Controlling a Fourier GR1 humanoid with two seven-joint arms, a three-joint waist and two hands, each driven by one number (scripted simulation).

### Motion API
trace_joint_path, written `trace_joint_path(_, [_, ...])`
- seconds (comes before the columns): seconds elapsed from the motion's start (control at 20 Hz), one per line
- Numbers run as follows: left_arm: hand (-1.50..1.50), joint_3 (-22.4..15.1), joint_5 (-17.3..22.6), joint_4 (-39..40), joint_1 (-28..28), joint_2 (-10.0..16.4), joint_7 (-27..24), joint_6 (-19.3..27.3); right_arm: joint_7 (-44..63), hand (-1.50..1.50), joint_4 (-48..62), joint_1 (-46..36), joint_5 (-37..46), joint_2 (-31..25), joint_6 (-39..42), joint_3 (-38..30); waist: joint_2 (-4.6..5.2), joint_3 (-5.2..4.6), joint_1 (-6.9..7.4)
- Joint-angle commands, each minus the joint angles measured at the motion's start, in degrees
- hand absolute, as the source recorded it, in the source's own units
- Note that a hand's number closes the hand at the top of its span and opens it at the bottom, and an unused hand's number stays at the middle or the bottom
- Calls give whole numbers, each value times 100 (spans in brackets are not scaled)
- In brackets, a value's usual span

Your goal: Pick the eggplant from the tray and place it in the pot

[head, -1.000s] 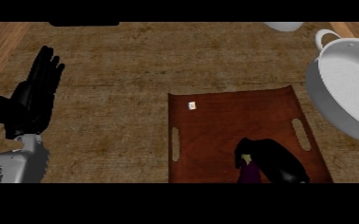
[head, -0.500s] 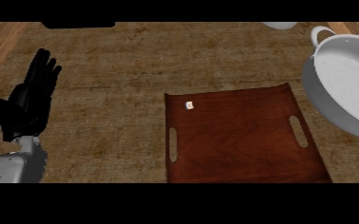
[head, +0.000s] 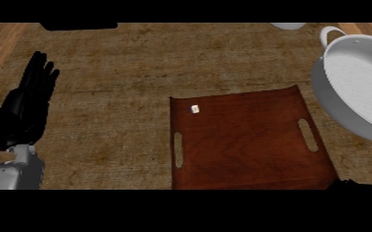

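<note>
The tray (head: 247, 142) lies flat on the counter (head: 116, 73), a dark reddish-brown board with a slot handle (head: 178, 150) along its left side and another slot (head: 308, 135) along its right. A small white tag (head: 195, 109) sits on the board close to its far left corner; the wood around it is bare. Where the eggplant is cannot be told from this view.

Right of the tray, just beyond its far right corner, stands the pot (head: 328, 96) — pale and round, cut off by the view's edge, with a loop handle (head: 332, 33) on its far left side.

Well to the tray's left, the left hand (head: 29, 103) is held upright with its fingers straight and close together, touching nothing.

Just past the tray's near right corner, a black sliver is all that shows of the right hand (head: 354, 184) — how it is set cannot be told.

Far beyond the tray, a dark object (head: 80, 26) and the pale rim of a bowl (head: 289, 25) show.
</note>
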Motion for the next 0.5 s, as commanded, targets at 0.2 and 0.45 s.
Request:
trace_joint_path(0.2, [0, -24, -97, 185, -339, 39, 94, 22, 33, 150, -265, -116, -2189, 145, -24, -2416, 40, -2, 97])
trace_joint_path(0.45, [0, -135, -89, 195, -134, -144, -115, -56, -71, 150, 759, -511, -3829, -311, 786, -3945, 41, -4, 191])
